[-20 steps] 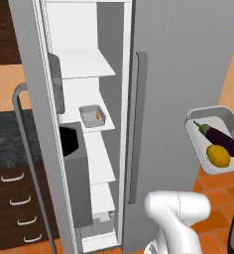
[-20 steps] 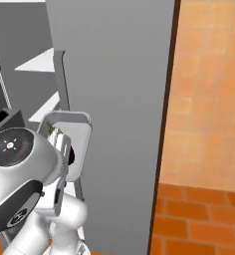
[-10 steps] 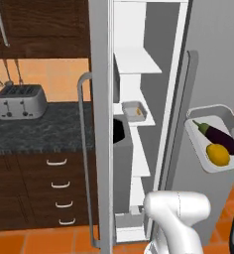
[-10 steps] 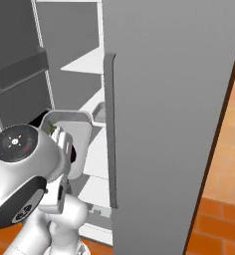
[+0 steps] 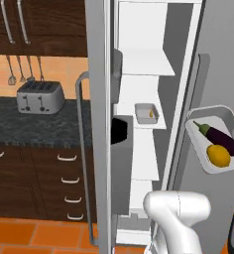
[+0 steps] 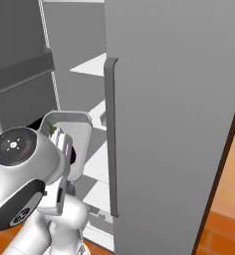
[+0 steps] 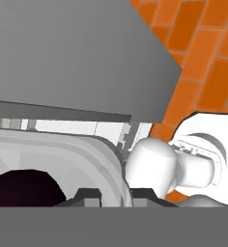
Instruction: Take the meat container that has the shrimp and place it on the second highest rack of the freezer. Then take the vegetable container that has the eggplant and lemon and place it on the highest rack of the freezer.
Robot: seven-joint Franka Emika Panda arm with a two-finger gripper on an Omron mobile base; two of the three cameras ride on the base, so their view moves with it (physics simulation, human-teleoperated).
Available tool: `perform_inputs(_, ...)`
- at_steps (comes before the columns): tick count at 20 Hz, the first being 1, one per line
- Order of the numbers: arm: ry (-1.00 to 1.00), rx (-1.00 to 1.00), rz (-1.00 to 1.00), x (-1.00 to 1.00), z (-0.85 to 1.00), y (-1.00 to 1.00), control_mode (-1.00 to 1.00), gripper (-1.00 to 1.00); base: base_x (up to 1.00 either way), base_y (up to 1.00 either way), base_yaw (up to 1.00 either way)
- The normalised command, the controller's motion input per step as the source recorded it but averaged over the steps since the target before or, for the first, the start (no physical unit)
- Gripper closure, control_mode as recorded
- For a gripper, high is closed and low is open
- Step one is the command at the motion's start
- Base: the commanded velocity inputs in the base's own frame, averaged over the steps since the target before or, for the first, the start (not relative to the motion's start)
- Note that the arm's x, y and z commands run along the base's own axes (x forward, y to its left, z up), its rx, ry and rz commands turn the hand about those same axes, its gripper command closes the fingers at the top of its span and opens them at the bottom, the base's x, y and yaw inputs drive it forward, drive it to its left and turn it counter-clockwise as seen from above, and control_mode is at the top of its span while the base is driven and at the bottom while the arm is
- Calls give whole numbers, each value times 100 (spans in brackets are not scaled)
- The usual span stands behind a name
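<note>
My gripper [image 7: 116,195] is shut on the rim of the vegetable container [image 5: 204,133], a white tray held up at the right of the left base view. In it lie the dark purple eggplant [image 5: 220,139] and the yellow lemon [image 5: 219,155]. The same tray [image 6: 78,144] shows behind my arm in the right base view. Inside the open freezer, the meat container [image 5: 145,109] with the orange shrimp [image 5: 151,114] rests on the second highest rack [image 5: 139,123]. The highest rack [image 5: 145,63] above it is bare.
The freezer's open door [image 5: 98,124] with its long handle [image 5: 81,149] and a door bin [image 5: 121,163] stands left of the shelves. The closed grey door [image 6: 174,124] rises on the right. A toaster [image 5: 38,96] sits on the dark counter [image 5: 20,130] over drawers.
The whole picture has shifted as the base moved: the freezer interior now sits farther right and looks a little farther away. The held tray keeps its place at the right of the left base view.
</note>
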Motion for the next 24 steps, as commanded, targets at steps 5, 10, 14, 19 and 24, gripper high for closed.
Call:
perform_inputs(5,0,0,0,0,0,0,100,100,1,43,65)
perform_inputs(10,0,0,0,0,0,0,100,100,4,13,79)
perform_inputs(14,0,0,0,0,0,0,100,100,-12,60,63)
perform_inputs(19,0,0,0,0,0,0,100,100,-4,64,33)
perform_inputs(24,0,0,0,0,0,0,100,100,3,2,-17)
